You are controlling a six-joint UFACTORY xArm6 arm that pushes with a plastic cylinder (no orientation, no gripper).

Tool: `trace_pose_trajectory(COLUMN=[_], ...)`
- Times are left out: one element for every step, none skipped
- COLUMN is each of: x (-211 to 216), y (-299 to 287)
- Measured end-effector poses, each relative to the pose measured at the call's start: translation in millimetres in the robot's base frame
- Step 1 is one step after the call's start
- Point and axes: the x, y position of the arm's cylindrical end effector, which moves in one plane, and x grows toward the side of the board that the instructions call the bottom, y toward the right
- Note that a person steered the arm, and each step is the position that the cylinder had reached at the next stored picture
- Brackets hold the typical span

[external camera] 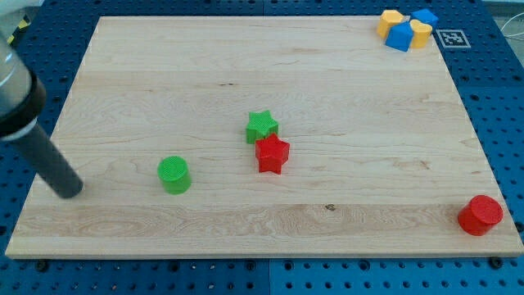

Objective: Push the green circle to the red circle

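Observation:
The green circle [173, 174] stands on the wooden board [270, 65] at the lower left of centre. The red circle [480, 215] stands at the board's lower right corner, far to the right of the green one. My tip [72, 191] rests on the board near its left edge, to the left of the green circle and a clear gap away from it. The dark rod slants up to the view's upper left.
A green star [262, 126] and a red star [272, 154] touch each other near the board's centre, right of the green circle. Two yellow blocks [390, 22] and two blue blocks [401, 36] cluster at the top right corner, beside a marker tag [453, 38].

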Motion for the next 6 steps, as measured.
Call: trace_pose_trajectory(x=[-12.7,-3.6,15.3,35.2,46.3,40.1], y=[52.4,115.6,161.5,200.9,246.5,277.6])
